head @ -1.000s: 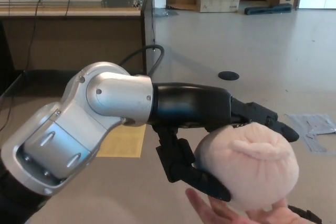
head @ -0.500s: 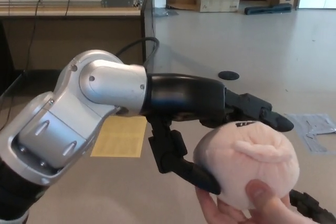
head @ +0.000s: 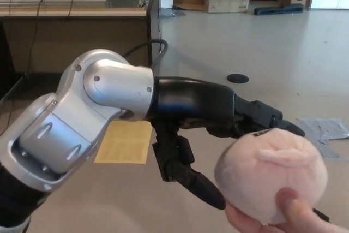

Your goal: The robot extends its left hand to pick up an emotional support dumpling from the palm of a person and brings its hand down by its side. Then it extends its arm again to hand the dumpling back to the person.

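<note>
L hand (head: 218,151) out over the floor, fingers spread wide, holding nothing. Thumb (head: 199,185) juts low-left of the dumpling (head: 271,174), apart from it; upper fingers (head: 267,119) sit just behind its top, contact there unclear. Dumpling at near right, resting in a person's hand (head: 283,219), their thumb pressed on its front. R hand barely in view, low right behind the person's hand.

Risks, my read:
- Plush is round w/ no edge to hook; if the person's grip is loose it could roll off the palm to the floor
- Robot fingers close to the person's thumb; any closing move could pinch it
- Upper fingers may snag the fabric if arm pulls away fast

Materials:
- Dumpling: pale pink fuzzy plush, squashy, pleated fold on top
- Robot hand: black hard plastic, thick jointed digits, blunt tips
- Forearm (head: 188,102) glossy black; elbow housing (head: 82,118) brushed silver, rounded
- Floor (head: 245,42) smooth, beige; yellow sheet (head: 125,141) lying flat under the arm
</note>
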Available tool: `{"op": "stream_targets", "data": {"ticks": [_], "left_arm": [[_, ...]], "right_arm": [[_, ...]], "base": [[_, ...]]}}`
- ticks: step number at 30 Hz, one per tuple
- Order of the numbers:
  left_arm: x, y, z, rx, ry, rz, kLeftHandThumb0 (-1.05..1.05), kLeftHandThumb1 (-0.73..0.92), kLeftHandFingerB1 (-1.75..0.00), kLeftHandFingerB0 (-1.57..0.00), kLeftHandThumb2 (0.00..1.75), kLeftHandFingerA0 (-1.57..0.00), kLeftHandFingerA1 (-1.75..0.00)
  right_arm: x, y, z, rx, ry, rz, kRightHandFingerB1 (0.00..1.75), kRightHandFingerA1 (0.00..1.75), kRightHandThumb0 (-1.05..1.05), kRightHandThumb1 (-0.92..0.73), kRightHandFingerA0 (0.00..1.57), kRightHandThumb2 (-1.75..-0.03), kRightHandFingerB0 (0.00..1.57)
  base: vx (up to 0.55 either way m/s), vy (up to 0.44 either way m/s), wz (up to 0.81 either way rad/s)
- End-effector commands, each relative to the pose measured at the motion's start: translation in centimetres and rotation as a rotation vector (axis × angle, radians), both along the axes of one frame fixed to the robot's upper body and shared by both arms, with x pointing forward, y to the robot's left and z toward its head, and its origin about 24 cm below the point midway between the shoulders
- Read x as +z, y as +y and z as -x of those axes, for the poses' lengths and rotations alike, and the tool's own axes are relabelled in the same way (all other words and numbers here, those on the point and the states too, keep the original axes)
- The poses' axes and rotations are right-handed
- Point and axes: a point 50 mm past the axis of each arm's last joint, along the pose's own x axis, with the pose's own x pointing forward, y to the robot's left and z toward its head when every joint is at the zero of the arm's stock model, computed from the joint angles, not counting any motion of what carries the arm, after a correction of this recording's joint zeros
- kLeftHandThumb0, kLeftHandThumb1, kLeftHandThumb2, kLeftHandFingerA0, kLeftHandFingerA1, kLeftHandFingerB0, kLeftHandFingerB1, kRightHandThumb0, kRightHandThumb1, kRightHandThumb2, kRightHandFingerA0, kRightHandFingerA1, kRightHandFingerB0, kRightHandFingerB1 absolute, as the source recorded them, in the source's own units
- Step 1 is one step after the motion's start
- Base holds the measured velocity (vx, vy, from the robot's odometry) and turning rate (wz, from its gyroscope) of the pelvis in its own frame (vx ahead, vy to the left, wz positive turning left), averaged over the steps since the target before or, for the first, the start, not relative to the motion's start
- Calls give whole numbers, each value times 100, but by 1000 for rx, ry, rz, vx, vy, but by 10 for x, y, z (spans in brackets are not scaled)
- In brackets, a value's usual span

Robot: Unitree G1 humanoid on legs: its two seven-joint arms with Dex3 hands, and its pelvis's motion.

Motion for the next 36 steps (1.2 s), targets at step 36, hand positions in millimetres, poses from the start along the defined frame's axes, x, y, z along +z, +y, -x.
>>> {"op": "stream_targets", "data": {"ticks": [36], "left_arm": [[-266,264,35,1293,208,685,-39,44,-19,-7,58,-11,-37]], "right_arm": [[-38,-32,58,-58,70,16,29,42,-54,-59,50,-58,24]], "base": [[0,0,0]]}}
